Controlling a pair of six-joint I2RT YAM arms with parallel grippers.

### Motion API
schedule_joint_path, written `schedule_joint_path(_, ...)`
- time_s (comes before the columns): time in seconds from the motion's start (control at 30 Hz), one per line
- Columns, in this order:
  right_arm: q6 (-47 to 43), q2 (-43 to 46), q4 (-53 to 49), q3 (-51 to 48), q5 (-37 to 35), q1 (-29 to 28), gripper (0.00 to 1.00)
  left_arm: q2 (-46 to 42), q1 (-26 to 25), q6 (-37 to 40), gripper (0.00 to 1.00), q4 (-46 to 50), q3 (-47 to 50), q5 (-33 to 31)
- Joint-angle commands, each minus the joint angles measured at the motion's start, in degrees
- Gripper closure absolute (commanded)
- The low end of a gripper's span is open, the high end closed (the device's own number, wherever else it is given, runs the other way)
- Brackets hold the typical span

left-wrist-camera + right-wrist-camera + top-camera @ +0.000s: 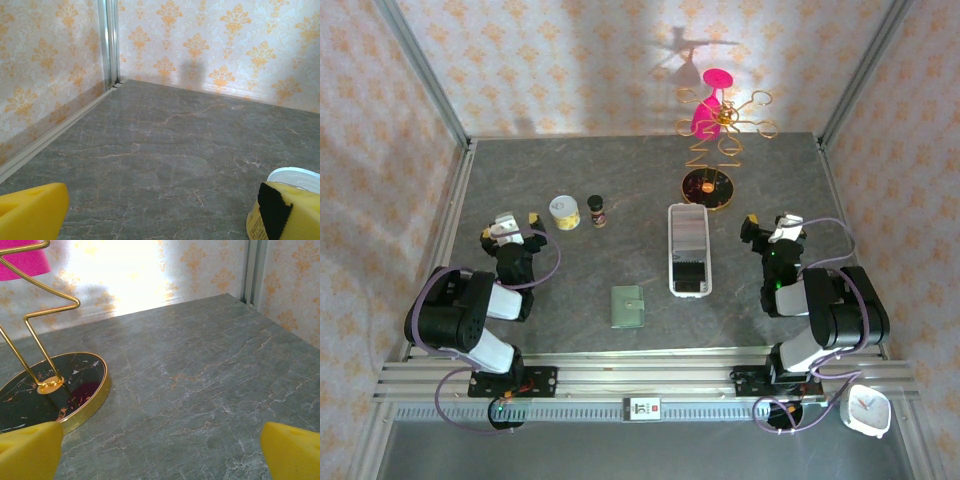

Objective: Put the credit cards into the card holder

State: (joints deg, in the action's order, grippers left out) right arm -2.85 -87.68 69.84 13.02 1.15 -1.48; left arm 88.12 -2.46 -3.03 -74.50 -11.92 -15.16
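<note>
1. Top external view: grey table [620,180], one arm at each near corner.
2. Left gripper [517,221]: yellow fingers [32,210] were spread wide and held nothing. A tin [295,176] sat just beside one.
3. Right gripper [770,226]: fingers [290,450] were spread wide, empty, near the gold stand base [75,385].
4. White tray [671,250]: dark and silvery credit cards [689,272] seemingly lay inside.
5. Card holder [628,306] lay shut, just left of the tray's near end, untouched.

Card holder at the front of the desk, other things behind it

The card holder [628,306] lies on the desk [520,170] near the front edge. The tray [689,250] lies behind it to the right, and a stand [708,188] is behind the tray. A can [564,211] and a jar [597,211] stand side by side left of the tray.
</note>
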Motion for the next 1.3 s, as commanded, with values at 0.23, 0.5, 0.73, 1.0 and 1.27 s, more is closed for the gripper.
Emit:
schedule_joint_path(0.23,0.52,0.60,0.69,0.31,0.26,0.06,0.00,0.08,0.66,0.61,0.01,-3.58,0.58,1.00)
schedule_joint_path(0.5,0.57,0.67,0.76,0.26,0.25,0.06,0.00,0.12,0.61,0.48,0.01,-3.37,0.59,1.02)
schedule_joint_path(0.73,0.66,0.57,0.68,0.27,0.27,0.02,0.00,0.12,0.66,0.49,0.01,-3.43,0.59,1.06)
schedule_joint_path(1.0,0.59,0.54,0.73,0.26,0.26,0.06,0.00,0.08,0.62,0.48,0.01,-3.42,0.59,1.01)
schedule_joint_path(1.27,0.65,0.26,0.36,0.60,0.25,-0.01,0.00,0.12,0.66,0.48,0.01,-3.46,0.59,1.01)
